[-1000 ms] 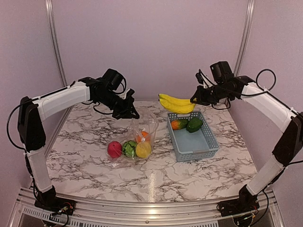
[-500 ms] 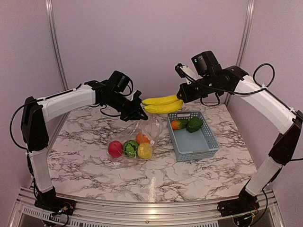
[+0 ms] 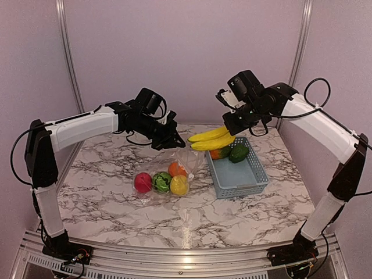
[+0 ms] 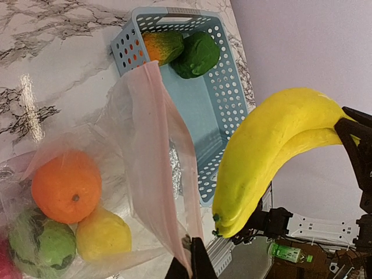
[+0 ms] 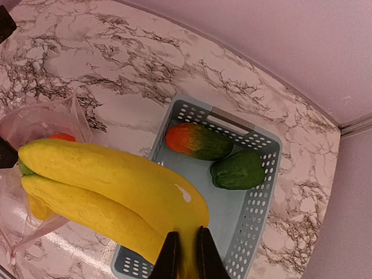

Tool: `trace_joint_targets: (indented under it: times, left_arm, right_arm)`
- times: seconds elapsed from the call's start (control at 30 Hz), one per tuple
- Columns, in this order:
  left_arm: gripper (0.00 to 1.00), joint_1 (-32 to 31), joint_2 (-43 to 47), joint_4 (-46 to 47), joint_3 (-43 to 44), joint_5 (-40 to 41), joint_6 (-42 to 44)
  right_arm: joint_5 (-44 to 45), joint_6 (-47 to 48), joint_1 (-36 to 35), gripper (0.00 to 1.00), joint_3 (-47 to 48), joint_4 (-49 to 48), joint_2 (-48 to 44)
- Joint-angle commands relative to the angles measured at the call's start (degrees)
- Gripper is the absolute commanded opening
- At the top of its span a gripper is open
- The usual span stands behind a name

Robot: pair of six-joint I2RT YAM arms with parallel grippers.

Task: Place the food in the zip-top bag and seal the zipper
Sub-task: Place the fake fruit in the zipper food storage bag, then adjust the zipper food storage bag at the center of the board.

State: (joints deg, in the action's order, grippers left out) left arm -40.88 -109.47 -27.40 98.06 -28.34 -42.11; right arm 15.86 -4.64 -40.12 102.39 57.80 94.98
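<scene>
One banana bunch (image 3: 210,140) overlapping basket (image 3: 244,189) corner, clear bag (image 3: 187,158) outline faint

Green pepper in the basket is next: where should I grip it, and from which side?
Come straight down from above: the basket walls block side approaches. Close on the green pepper across its short width, likely best since the orange-green fruit crowds one end.

The left arm (image 3: 81,129) and right arm (image 3: 317,119) each use white tubular link covers joined by black joint housings. Thin black cables (image 3: 317,86) loop outside the joints. The left gripper (image 4: 190,256) and right gripper (image 5: 186,239) carry slim black fingers.
</scene>
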Motion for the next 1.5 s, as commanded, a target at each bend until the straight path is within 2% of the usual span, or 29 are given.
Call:
trace_joint_targets:
  times: [0.0,0.23,0.47,0.57,0.63,0.7,0.73,0.83,1.07,1.17,1.23,1.3,1.37,1.4,1.47]
  left_arm:
    - [0.00,-1.6,2.6,2.9,1.0,1.4,-1.2]
    - [0.00,-2.8,1.2,2.5,3.7,1.4,-1.1]
    - [0.00,-2.9,1.3,2.5,3.1,1.9,-0.6]
    - [0.00,-2.8,2.0,3.1,2.5,2.4,-0.5]
    - [0.00,-2.9,2.5,3.7,1.8,2.6,-0.6]
    - [0.00,-2.9,2.9,4.0,1.2,2.7,-0.7]
    - [0.00,-2.8,3.0,4.2,1.0,2.8,-0.7]
    - [0.00,-2.9,3.8,4.1,0.4,3.2,-0.4]
    - [0.00,-1.6,5.4,0.4,-0.1,4.3,4.1]
    - [0.00,-0.5,11.3,-5.6,4.9,10.9,5.2]
    - [0.00,-1.6,20.9,4.1,0.9,17.7,7.0]
    - [0.00,-0.6,28.1,12.0,-8.8,26.3,4.9]
    - [0.00,3.8,28.5,12.2,-15.3,23.5,4.0]
    - [0.00,6.6,26.2,9.7,-16.2,18.8,3.0]
    - [0.00,10.7,19.9,2.5,-11.5,8.7,2.6]
  right_arm:
    - [4.0,0.5,-3.1,0.00,2.3,2.6,3.0]
    - [0.6,-4.0,-5.7,0.02,8.0,4.2,8.4]
    - [-17.9,-14.7,-5.5,0.07,5.0,-4.3,8.7]
    - [-22.1,-17.1,-5.5,0.10,3.4,-6.1,9.3]
    - [-24.8,-18.4,-5.4,0.16,2.6,-7.1,9.7]
    - [-28.3,-19.6,-5.0,0.34,2.0,-7.7,10.2]
    - [-30.4,-20.0,-4.8,0.40,1.7,-8.1,10.2]
    - [-35.4,-20.8,-3.4,0.52,0.4,-9.4,9.5]
    - [-39.4,-24.2,3.5,0.56,-3.1,-12.7,2.3]
    - [-39.2,-24.3,6.1,0.56,-2.5,-12.9,-0.8]
    - [-35.4,-24.1,7.8,0.58,-2.8,-12.1,-3.4]
    - [-31.0,-24.5,10.3,0.62,-7.2,-13.8,-6.9]
    - [-33.1,-26.2,13.3,0.63,-12.9,-17.6,-9.5]
    - [-34.6,-26.9,14.3,0.63,-14.8,-18.9,-10.1]
    - [-34.9,-26.3,14.9,0.62,-15.5,-18.4,-9.6]
